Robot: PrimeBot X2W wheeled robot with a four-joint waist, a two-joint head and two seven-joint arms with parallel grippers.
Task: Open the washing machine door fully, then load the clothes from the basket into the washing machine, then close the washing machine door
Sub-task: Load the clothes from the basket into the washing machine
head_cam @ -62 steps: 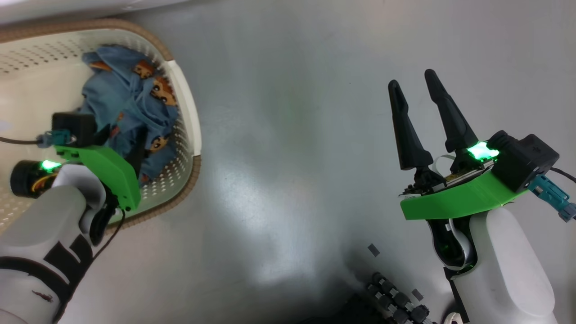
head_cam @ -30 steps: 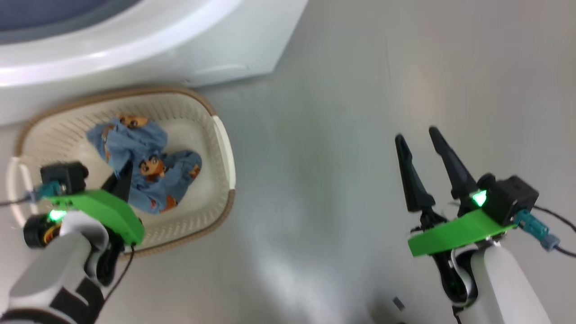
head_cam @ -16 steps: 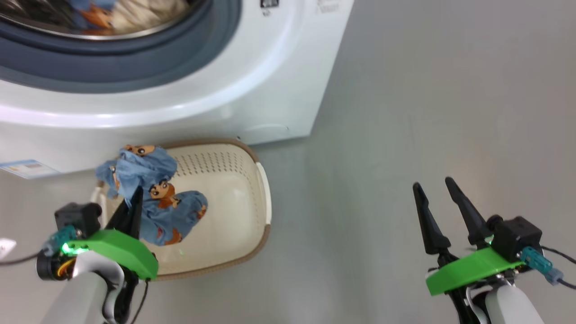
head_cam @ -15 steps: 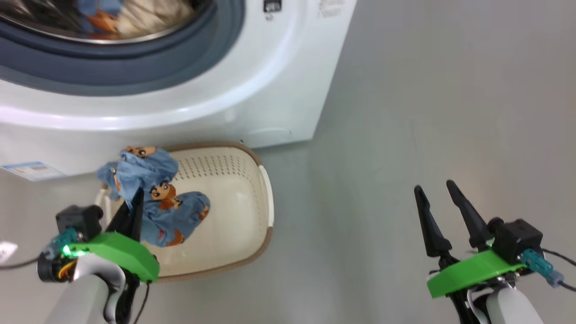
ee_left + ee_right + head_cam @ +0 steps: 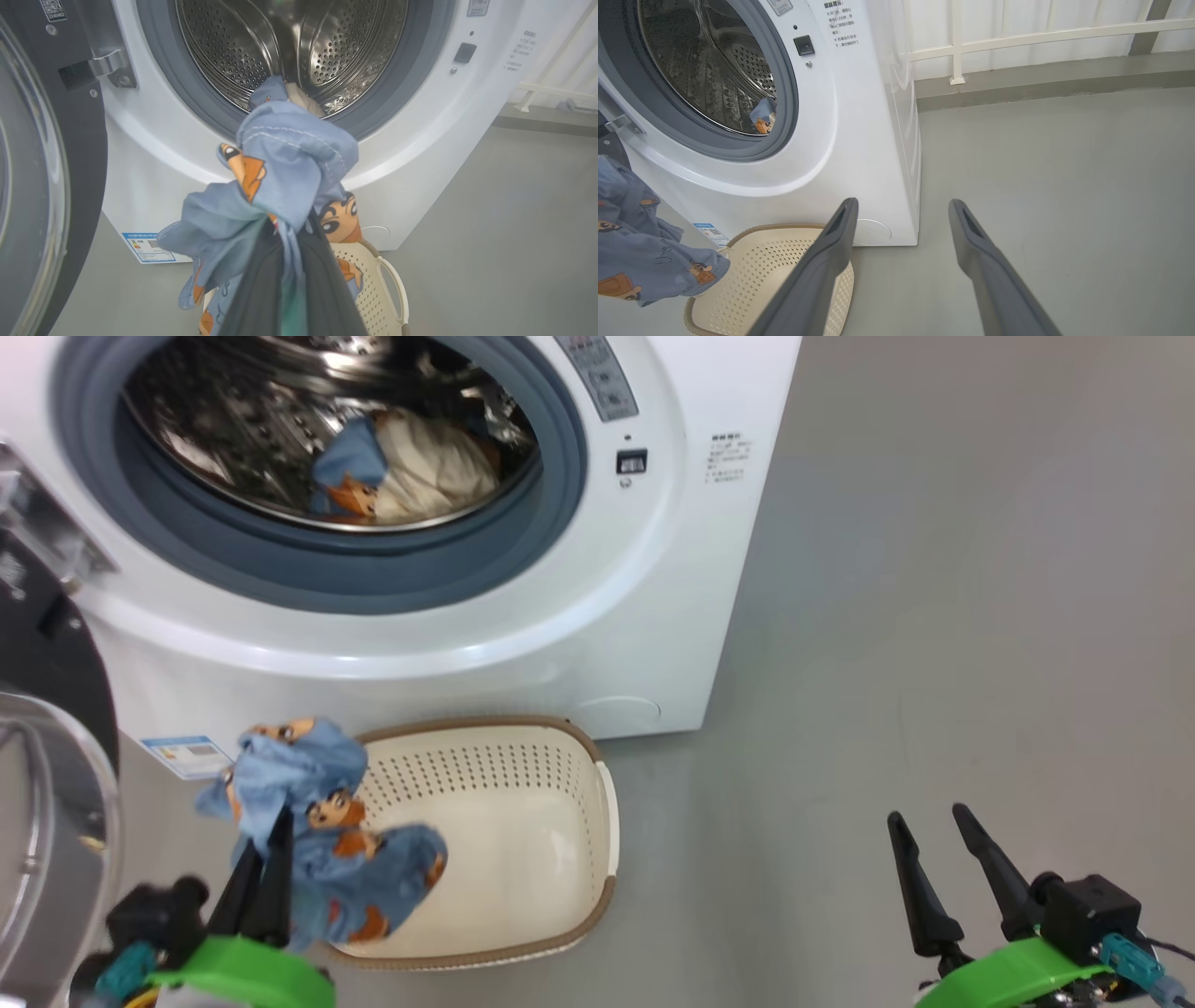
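Lower left of the head view: the left gripper (image 5: 268, 847) is clamped on a blue garment (image 5: 308, 784), a bunched bundle with its long axis running up the frame, hanging over the left end of the basket (image 5: 579, 747). The washer (image 5: 653, 597) fills the upper left, its door (image 5: 42, 653) swung open at the left edge, with clothes (image 5: 411, 476) in the drum (image 5: 233, 420). At lower right, the right gripper (image 5: 929, 814) is spread and empty, pointing up the frame.

You have a smooth grey floor (image 5: 980, 616) around you, catching soft, even light. In the right wrist view, a low grey kerb (image 5: 1064, 77) runs beneath a white railing (image 5: 956, 46) against a white wall (image 5: 1087, 14).
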